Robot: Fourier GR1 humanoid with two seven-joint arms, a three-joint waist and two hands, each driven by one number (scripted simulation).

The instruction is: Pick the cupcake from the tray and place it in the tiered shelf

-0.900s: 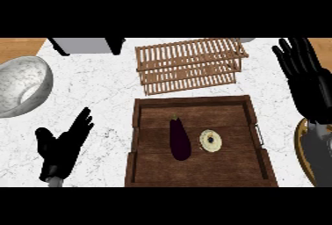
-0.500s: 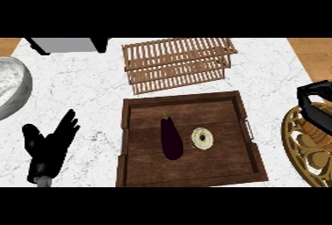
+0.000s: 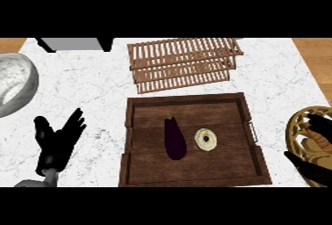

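While an aubergine [image 3: 174,139] lies just beside the cupcake [image 3: 206,139] on the tray [image 3: 194,176], left hand [image 3: 58,140] open, well apart.

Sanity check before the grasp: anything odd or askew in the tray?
Nothing spilled or damaged. The cupcake sits beside an eggplant in the wooden tray, which sits slightly askew to the tiered shelf.

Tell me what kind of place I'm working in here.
Most likely a kitchen counter: a white marbled countertop with a wooden tray holding an eggplant and a cupcake, a wooden tiered shelf behind it, and a pale bowl at the left edge.
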